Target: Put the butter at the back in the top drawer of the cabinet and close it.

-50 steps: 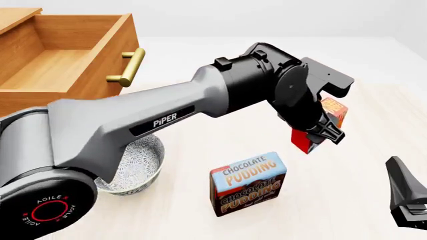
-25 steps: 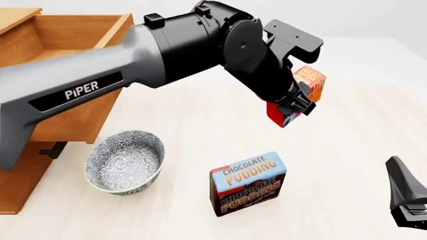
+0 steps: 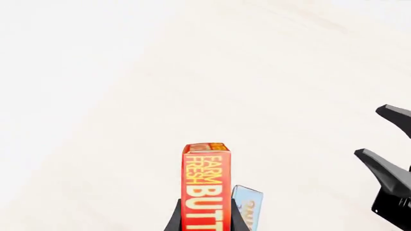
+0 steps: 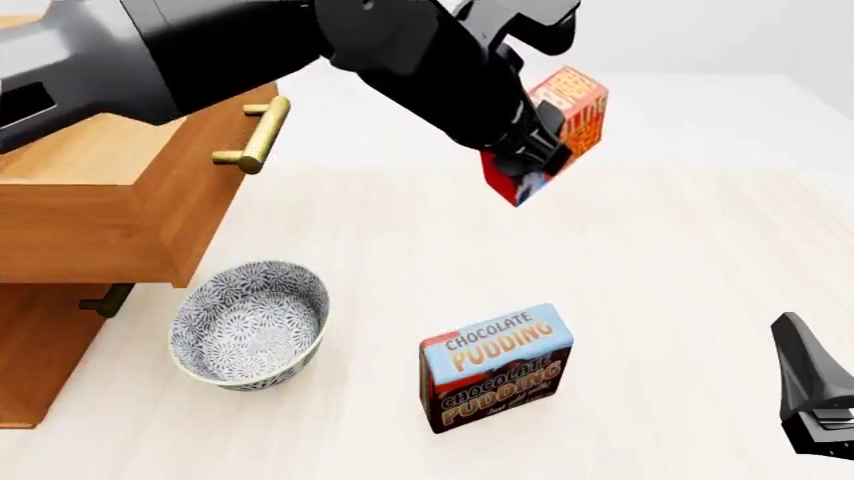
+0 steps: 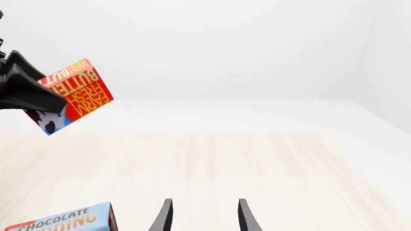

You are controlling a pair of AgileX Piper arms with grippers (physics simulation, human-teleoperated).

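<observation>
1. The butter (image 4: 561, 125), a red box lettered "FARM FRESH BUTTER", is held in the air above the worktop (image 4: 667, 260), well clear of its surface, and to the right of the cabinet (image 4: 80, 230).
2. In the front view the box is tilted: its long axis runs from lower left to upper right, the orange end uppermost, the blue-panelled end lowest.
3. In the left wrist view the butter's (image 3: 206, 187) long axis lies along the claw's fingers, with the far end pointing away from the camera.
4. The left claw (image 4: 531, 150) is clenched on the butter, its dark fingers (image 3: 173, 222) pressing the box's two broad faces near the lower end.
5. The top drawer (image 4: 147, 190) stands pulled out from the cabinet, its brass bar handle (image 4: 260, 135) facing right; the left arm hides most of its interior, so its contents cannot be told.
6. A patterned bowl (image 4: 251, 322) rests on the worktop just in front of the open drawer; nothing shows inside it.
7. The Chocolate Pudding box (image 4: 497, 367) stands upright on the worktop, to the right of the bowl and below the lifted butter.
8. The right claw (image 5: 201, 216) sits low at the right edge of the worktop, released, its fingers apart and gripping nothing.
</observation>
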